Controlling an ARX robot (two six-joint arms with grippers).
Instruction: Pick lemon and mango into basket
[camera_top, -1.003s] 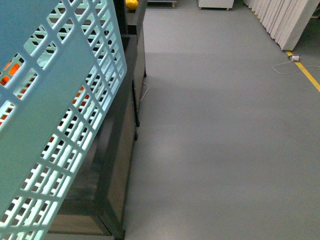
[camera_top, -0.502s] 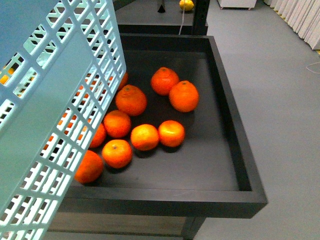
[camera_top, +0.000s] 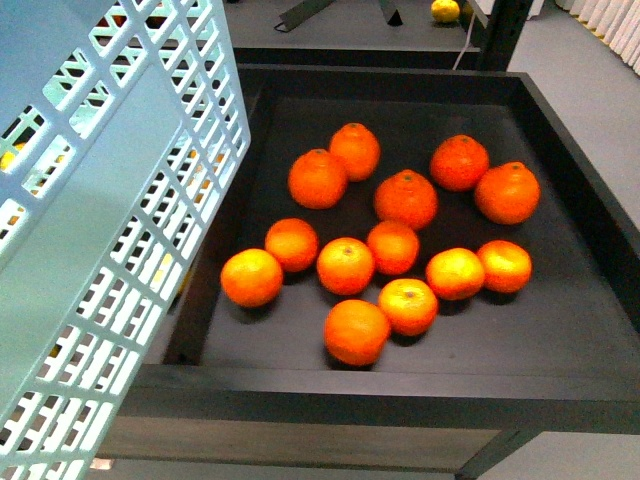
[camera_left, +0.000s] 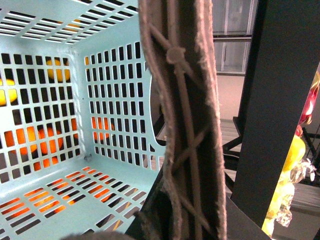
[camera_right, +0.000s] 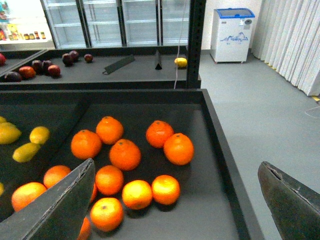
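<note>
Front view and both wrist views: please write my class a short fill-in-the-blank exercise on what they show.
1. The tangerines lie in a ___ tray.
2. The mint-green basket has a ribbed handle coloured ___.
3. The right gripper has its jaws ___.
Missing words: black; brown; open.

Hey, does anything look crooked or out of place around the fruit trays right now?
The basket hangs tilted, its slotted wall slanting in front of the left edge of the tangerine tray. One lone yellow fruit sits by itself on the far shelf. Nothing looks spilled.
</note>
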